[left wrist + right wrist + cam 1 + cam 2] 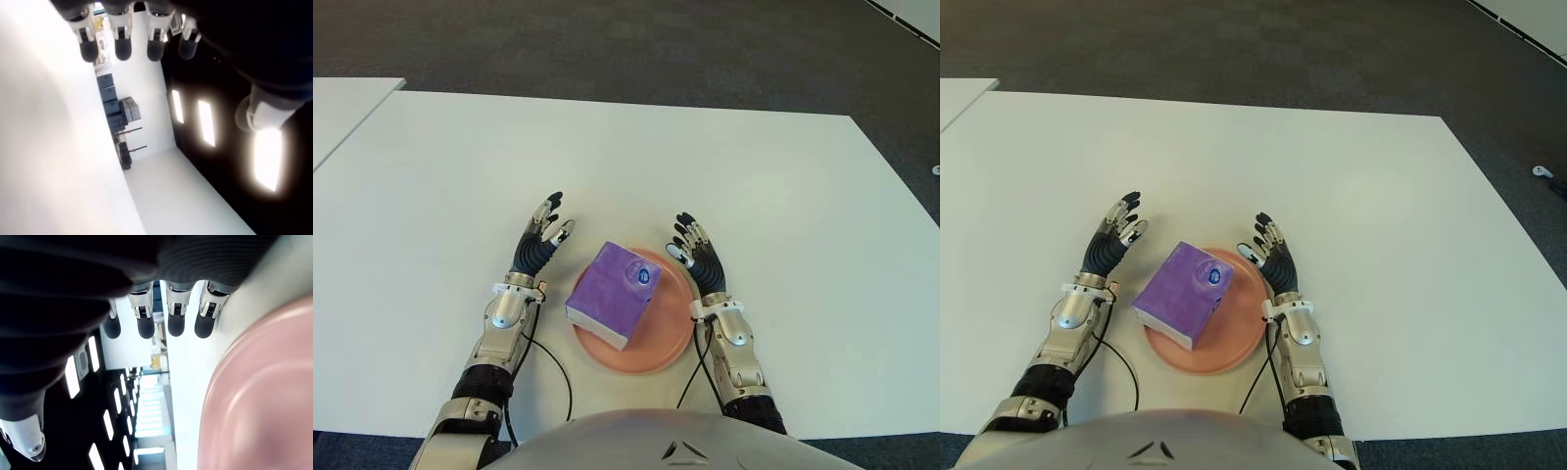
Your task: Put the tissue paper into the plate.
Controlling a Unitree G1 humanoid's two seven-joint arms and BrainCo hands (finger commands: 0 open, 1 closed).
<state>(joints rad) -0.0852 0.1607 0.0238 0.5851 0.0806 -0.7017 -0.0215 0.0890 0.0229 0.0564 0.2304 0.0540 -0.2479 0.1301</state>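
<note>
Purple tissue pack lying in the pink plate, both robot hands empty on either side.

Nearest the robot, the pink plate (658, 351) sits on the white counter (783, 196) with the purple tissue pack (615, 294) lying in it, its near-left corner reaching over the plate's rim. The left robot hand (540, 243) shows left of the plate, a little apart from it, fingers stretched out and holding nothing. The right robot hand (695, 253) shows at the plate's right edge, fingers likewise extended and apart, grasping nothing. Beyond the counter's far edge is dark carpet (607, 44).
</note>
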